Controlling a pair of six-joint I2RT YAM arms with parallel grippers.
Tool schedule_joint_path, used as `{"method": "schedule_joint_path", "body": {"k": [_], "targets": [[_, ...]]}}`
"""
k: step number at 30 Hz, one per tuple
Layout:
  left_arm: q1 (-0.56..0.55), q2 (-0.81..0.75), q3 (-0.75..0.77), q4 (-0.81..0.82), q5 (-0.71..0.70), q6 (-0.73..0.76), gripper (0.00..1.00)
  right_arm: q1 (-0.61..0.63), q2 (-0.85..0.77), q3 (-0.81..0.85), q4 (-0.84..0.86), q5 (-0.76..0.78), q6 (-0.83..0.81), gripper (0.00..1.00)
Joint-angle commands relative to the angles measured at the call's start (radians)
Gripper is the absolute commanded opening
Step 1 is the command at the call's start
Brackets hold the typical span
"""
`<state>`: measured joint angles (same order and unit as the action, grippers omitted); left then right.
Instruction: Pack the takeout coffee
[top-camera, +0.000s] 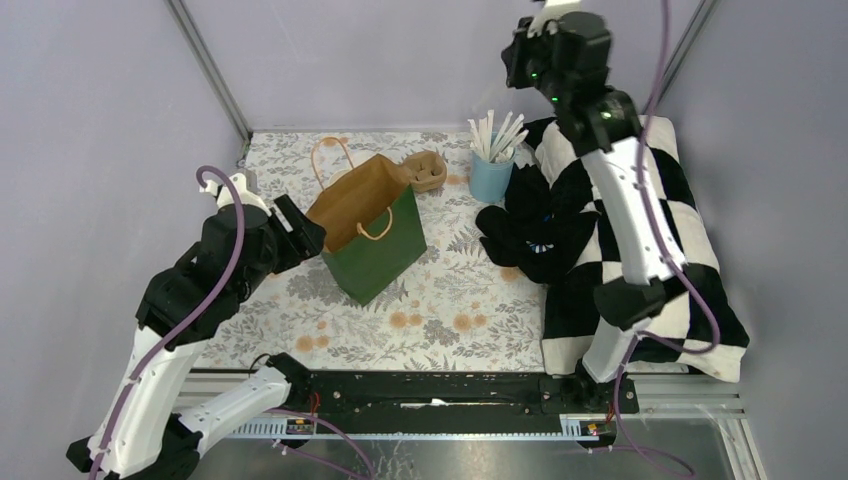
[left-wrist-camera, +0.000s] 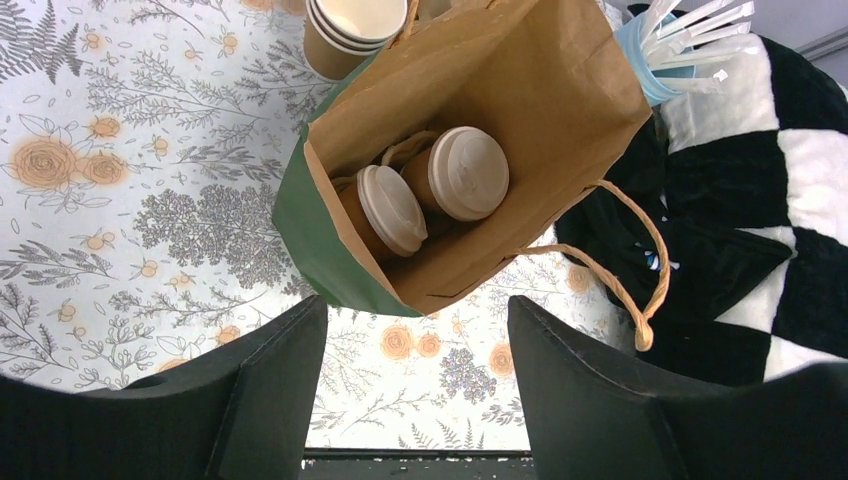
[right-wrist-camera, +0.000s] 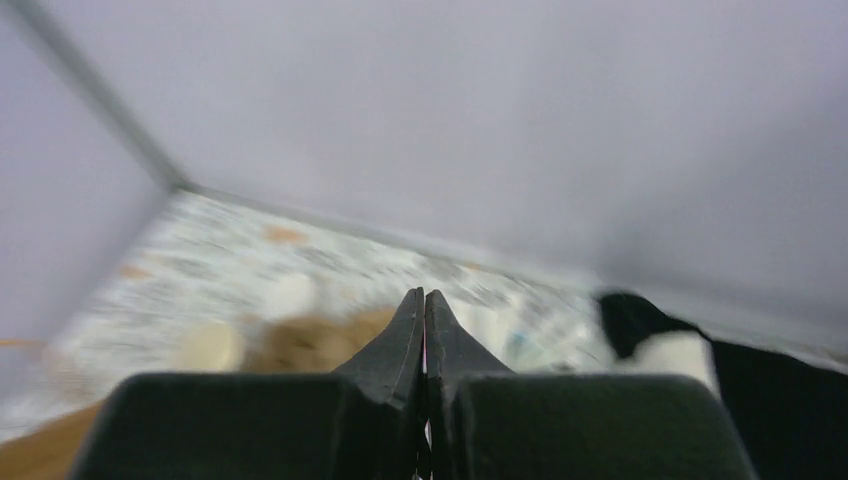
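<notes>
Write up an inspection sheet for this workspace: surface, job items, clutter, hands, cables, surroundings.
Surface: floral tablecloth; black-and-white checked cloth over its right side.
Job's things: first lidded cup and second lidded cup side by side inside the open green paper bag.
Clutter: stack of open tan cups behind the bag; blue cup of straws; black fabric bundle.
Hands: left hand open, empty, beside the bag's mouth; right hand shut, empty, raised high.
Cables: left purple cable and right purple cable run along the arms.
Surroundings: plain walls; metal frame post.
</notes>
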<state>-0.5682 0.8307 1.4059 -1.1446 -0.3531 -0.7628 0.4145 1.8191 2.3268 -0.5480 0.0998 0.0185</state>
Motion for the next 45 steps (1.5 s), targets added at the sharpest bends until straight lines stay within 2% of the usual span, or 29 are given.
{"method": "schedule_joint_path", "body": {"k": [1,4,6,11,16,19,22,23,26,27,29,31,35,39,43,45], "targets": [[0.004,-0.017,0.035,0.064,-0.054,0.027,0.7,0.038,-0.056,-0.014,0.155,-0.409,0.239,0.0],[0.004,-0.03,0.036,0.077,-0.077,0.035,0.7,0.114,-0.055,-0.005,0.267,-0.561,0.346,0.0],[0.004,-0.037,0.036,0.086,-0.084,0.039,0.7,0.188,-0.041,0.027,0.281,-0.609,0.339,0.0],[0.004,-0.053,0.021,0.087,-0.088,0.04,0.7,0.304,-0.001,0.061,0.227,-0.607,0.305,0.0],[0.004,-0.071,0.021,0.088,-0.101,0.045,0.7,0.36,0.023,0.064,0.112,-0.573,0.213,0.0],[0.004,-0.079,0.015,0.086,-0.11,0.044,0.7,0.397,0.029,0.009,0.096,-0.547,0.153,0.0],[0.004,-0.079,0.011,0.088,-0.112,0.04,0.7,0.461,0.064,-0.046,0.136,-0.453,0.091,0.0],[0.004,-0.073,0.011,0.091,-0.11,0.044,0.7,0.478,0.106,-0.004,0.119,-0.424,0.095,0.03],[0.004,-0.06,0.026,0.092,-0.11,0.052,0.7,0.496,0.255,0.241,-0.047,-0.372,0.1,0.53],[0.004,-0.061,0.026,0.092,-0.111,0.05,0.7,0.495,0.264,0.298,-0.095,-0.336,0.093,0.66],[0.004,-0.063,0.015,0.095,-0.111,0.048,0.7,0.489,0.208,0.266,-0.074,-0.279,0.058,0.79],[0.004,-0.065,-0.001,0.1,-0.106,0.044,0.7,0.458,0.117,0.123,-0.018,-0.215,0.052,0.88],[0.004,-0.067,-0.013,0.103,-0.108,0.035,0.7,0.297,0.066,0.077,-0.098,-0.191,0.102,0.85],[0.004,-0.062,-0.021,0.12,-0.102,0.043,0.7,0.188,0.078,0.053,-0.21,-0.056,-0.009,0.84],[0.004,-0.053,-0.027,0.121,-0.092,0.041,0.7,0.076,0.103,-0.025,-0.211,0.017,-0.025,0.64],[0.004,-0.051,-0.031,0.123,-0.087,0.039,0.7,0.05,0.141,-0.031,-0.207,0.056,-0.027,0.61]]}}
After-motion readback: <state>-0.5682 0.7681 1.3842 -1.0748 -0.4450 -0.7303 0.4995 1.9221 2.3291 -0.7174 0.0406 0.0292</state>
